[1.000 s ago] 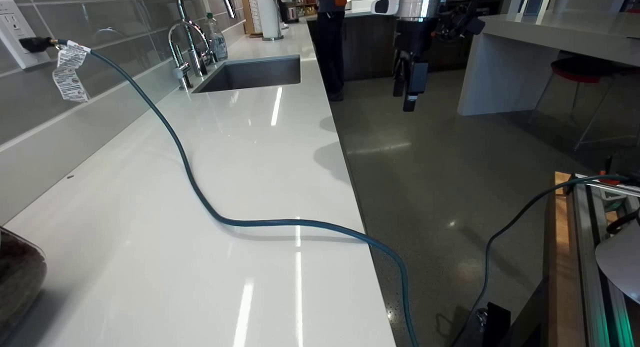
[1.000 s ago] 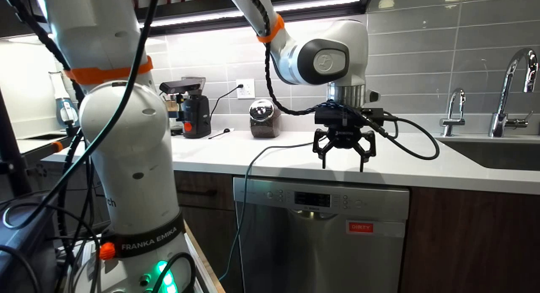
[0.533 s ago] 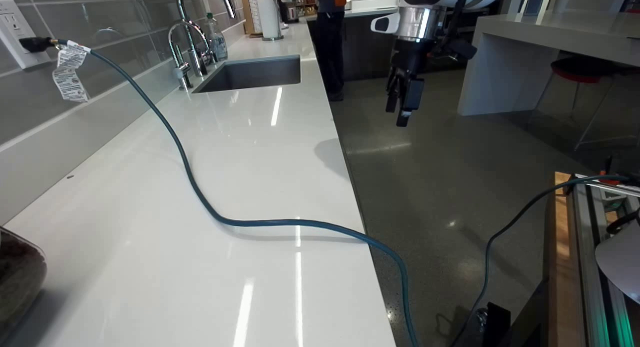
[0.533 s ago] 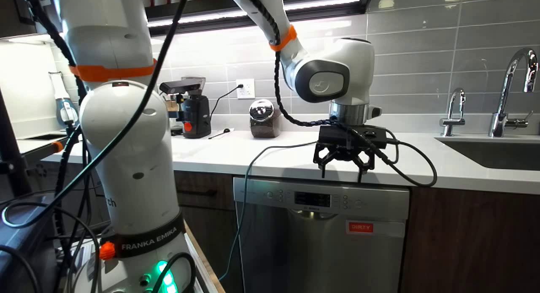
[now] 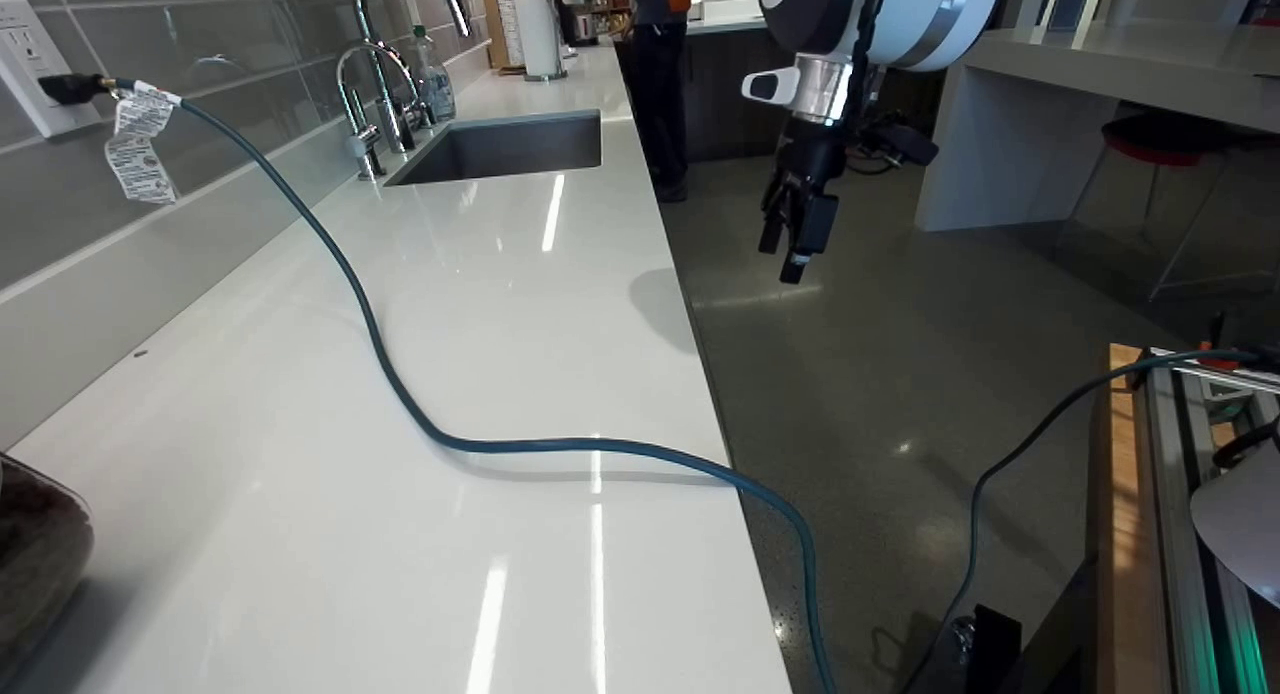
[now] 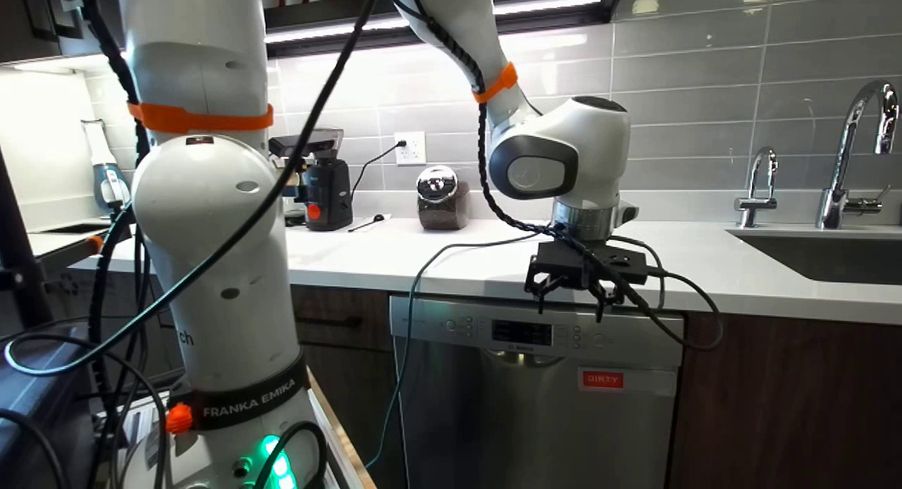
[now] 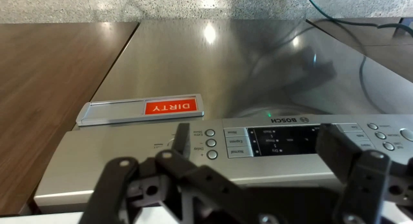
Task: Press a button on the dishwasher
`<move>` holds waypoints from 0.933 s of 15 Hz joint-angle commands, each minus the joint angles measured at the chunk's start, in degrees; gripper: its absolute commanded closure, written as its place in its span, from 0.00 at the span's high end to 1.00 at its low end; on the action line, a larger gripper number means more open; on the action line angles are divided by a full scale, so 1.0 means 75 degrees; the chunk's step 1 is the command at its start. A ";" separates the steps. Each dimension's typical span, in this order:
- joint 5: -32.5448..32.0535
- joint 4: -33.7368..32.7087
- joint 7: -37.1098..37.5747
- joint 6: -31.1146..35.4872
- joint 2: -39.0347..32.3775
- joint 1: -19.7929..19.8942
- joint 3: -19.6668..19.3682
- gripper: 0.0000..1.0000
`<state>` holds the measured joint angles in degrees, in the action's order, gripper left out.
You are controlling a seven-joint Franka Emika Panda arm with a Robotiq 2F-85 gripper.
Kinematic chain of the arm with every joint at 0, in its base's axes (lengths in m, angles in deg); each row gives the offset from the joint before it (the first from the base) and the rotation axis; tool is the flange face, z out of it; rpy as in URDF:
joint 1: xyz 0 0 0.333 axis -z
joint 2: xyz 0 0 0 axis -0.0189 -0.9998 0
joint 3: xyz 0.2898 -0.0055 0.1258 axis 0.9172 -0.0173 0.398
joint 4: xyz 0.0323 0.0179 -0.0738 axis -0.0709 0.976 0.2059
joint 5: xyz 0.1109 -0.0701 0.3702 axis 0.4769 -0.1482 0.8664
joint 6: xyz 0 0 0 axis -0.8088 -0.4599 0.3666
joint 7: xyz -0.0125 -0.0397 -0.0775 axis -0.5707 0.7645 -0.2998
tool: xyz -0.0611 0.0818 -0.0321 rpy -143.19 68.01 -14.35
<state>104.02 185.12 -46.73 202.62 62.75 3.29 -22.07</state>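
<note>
The steel dishwasher [image 6: 535,418] has a control panel along its top. In the wrist view the dishwasher [image 7: 206,66] appears upside down, with a dark display [image 7: 287,140], round buttons [image 7: 211,143] and flat buttons [image 7: 238,141] on one side, and more round buttons [image 7: 380,135] on the other. My gripper [image 7: 256,130] is open and empty, in front of the panel. One fingertip hides part of the panel beside the round buttons; the other covers the display's edge. In both exterior views the gripper [image 6: 571,310] [image 5: 782,259] points down, tilted, by the counter's front edge. Contact cannot be told.
The white countertop [image 6: 486,267] overhangs the panel. A teal cable [image 6: 412,320] hangs over the dishwasher's front. A red DIRTY sign [image 6: 602,380] is on the door. A sink [image 6: 831,256] with faucets lies to one side. A person [image 5: 660,84] stands farther off.
My gripper has moved down, from above the counter's edge to the level of the dishwasher panel, and has tilted more. Its fingers have stayed open.
</note>
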 commanded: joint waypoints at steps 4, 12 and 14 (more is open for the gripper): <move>0.1591 -0.0501 -0.1439 0.0301 -0.0904 0.0076 0.0216 0.94; 0.2503 -0.1090 -0.2228 0.0240 -0.1649 0.0168 0.0338 0.25; 0.2664 -0.1209 -0.2342 0.0237 -0.1783 0.0190 0.0361 0.12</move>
<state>120.63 178.24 -61.17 203.66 52.22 3.74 -20.46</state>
